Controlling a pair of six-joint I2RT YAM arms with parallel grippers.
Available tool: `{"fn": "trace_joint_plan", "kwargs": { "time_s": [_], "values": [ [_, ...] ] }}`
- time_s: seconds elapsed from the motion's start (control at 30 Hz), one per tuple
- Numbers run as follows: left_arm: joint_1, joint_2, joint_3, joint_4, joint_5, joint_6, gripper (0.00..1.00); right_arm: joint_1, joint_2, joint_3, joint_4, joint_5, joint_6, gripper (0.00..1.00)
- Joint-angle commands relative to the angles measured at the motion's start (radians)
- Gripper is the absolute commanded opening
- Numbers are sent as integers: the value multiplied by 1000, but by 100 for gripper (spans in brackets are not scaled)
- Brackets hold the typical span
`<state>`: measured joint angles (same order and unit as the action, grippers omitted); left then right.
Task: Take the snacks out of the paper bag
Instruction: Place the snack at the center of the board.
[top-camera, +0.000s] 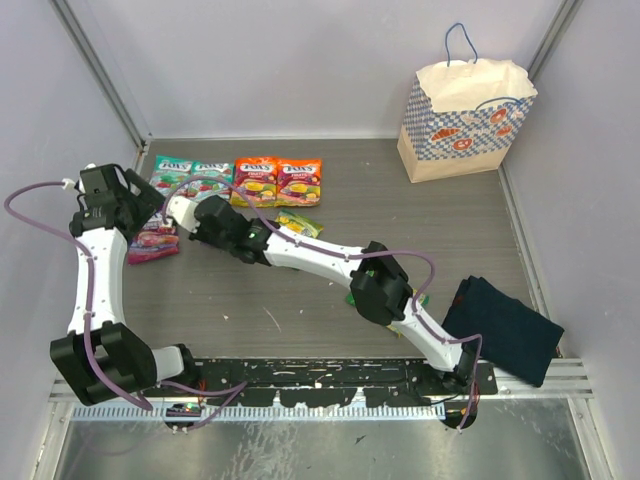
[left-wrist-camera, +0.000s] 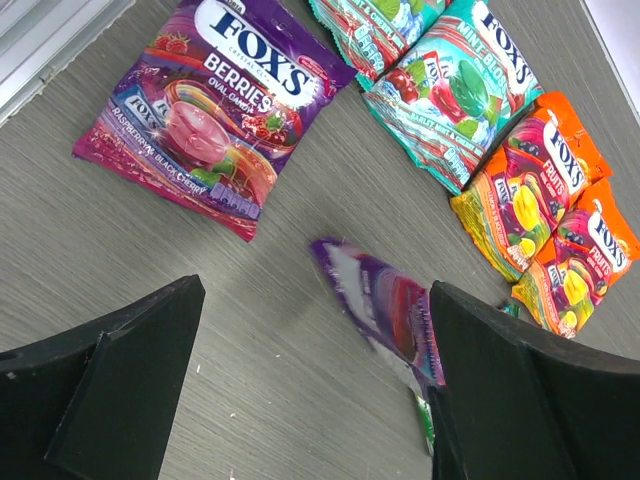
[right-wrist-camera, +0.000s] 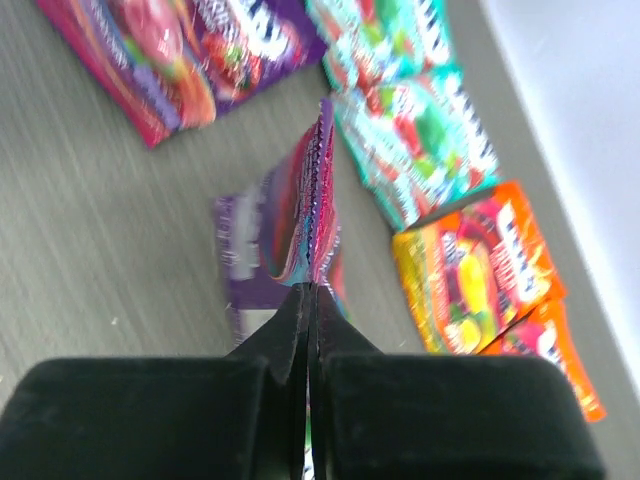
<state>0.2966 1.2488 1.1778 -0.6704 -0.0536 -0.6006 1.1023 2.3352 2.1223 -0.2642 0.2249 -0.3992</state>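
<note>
While one purple packet (right-wrist-camera: 305, 200) hangs, two teal packets (left-wrist-camera: 455, 95) (left-wrist-camera: 375, 25), two orange packets (left-wrist-camera: 530, 185) (left-wrist-camera: 585, 250)

I see a dark navy folded cloth (top-camera: 503, 328) lying flat at the near right of the grey wood-grain table (top-camera: 480, 230), its near corner reaching the metal rail (top-camera: 575, 372). Pale specks (top-camera: 272, 318) sit mid-table, possibly crumbs.

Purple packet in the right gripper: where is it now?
Right wrist view: the purple packet is pinched by its edge in the right gripper, over the table's left side, close to the Berries packet and the teal packets.
</note>
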Motion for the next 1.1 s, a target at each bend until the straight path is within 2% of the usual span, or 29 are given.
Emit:
{"fn": "trace_joint_plan", "kwargs": {
  "time_s": [0.0,0.3,0.63,0.8,0.9,1.0,1.03,1.07],
  "values": [
    [4,-5,16,39,-52,9,98,-9,-5,137,186,58,-184,1],
    [4,-53,20,34,-117,20,98,37,-58,-101,326,10,-266,1],
    [3,-103,45,9,-113,42,98,-32,11,127,309,25,-378,1],
    [4,-121,50,1,-65,41,98,-78,25,129,372,65,-394,1],
    [4,-127,66,-20,-58,41,98,-55,-3,26,409,130,-422,1],
    [4,-138,83,-35,-59,46,98,28,-79,-175,440,176,-424,1],
    [4,-145,85,-38,-60,48,98,54,-108,-247,430,179,-405,3],
    [4,-154,87,-39,-60,50,98,79,-138,-305,399,157,-345,19]
  ]
}}
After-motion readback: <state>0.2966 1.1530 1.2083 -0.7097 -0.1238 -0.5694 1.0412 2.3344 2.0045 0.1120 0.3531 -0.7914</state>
